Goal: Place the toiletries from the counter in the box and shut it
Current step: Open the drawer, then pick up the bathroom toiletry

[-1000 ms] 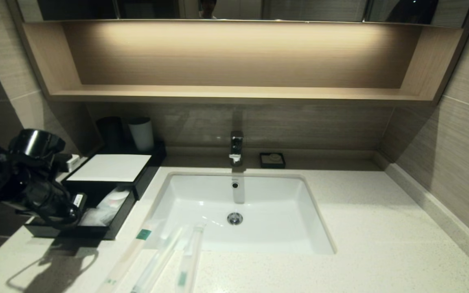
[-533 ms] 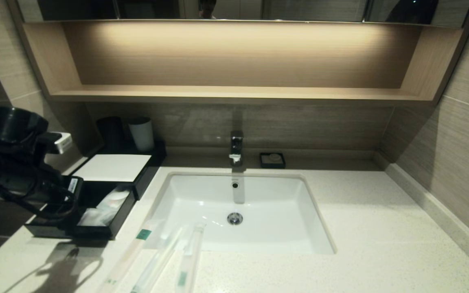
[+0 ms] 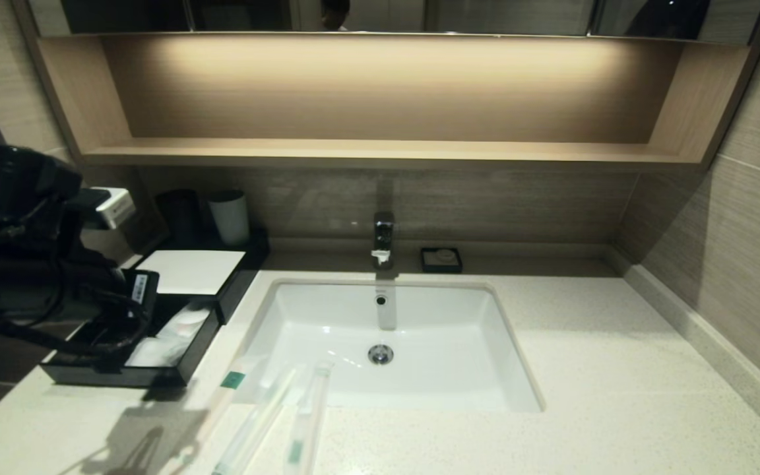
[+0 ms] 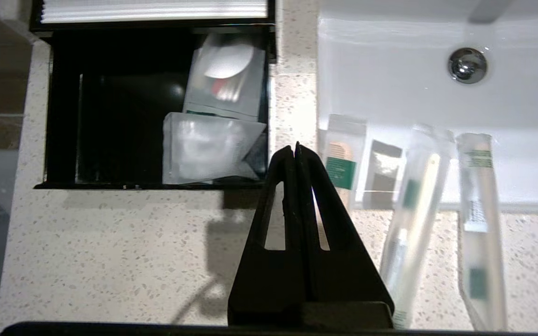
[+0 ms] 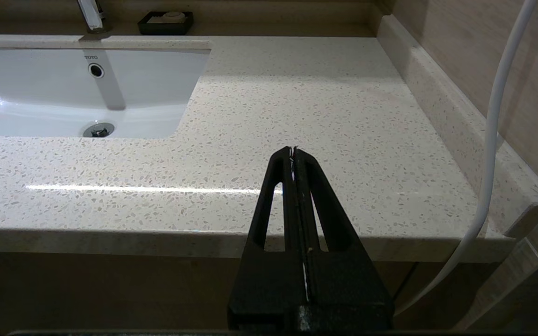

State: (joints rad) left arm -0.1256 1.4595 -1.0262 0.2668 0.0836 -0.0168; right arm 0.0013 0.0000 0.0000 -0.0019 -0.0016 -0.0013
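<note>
Three toiletries in whitish wrappers lie side by side at the sink's front-left rim: one with a green label (image 3: pixel 229 382) (image 4: pixel 341 163), a middle one (image 3: pixel 254 422) (image 4: pixel 414 219) and a right one (image 3: pixel 304 422) (image 4: pixel 481 224). The black box (image 3: pixel 189 272) stands left of them on the counter (image 3: pixel 617 396). Its drawer (image 3: pixel 156 377) (image 4: pixel 63 140) is pulled out and holds clear packets (image 4: pixel 213 149). My left arm (image 3: pixel 37 264) hangs over the drawer's front. The left gripper (image 4: pixel 295 150) is shut and empty, above the counter between drawer and toiletries. My right gripper (image 5: pixel 293 151) is shut and empty, above counter height at the counter's right front edge.
The white sink (image 3: pixel 419 316) with faucet (image 3: pixel 383 239) sits mid-counter. A small black soap dish (image 3: pixel 441 259) stands behind it. A black cup (image 3: pixel 179 214) and a white cup (image 3: pixel 229 218) stand behind the box. A tan shelf (image 3: pixel 380 152) hangs above. A white cable (image 5: pixel 493 140) runs by the right wall.
My left arm has risen and swung right over the drawer's front. Its shadow on the counter has slid right toward the leftmost toiletry. The toiletries and drawer have not moved.
</note>
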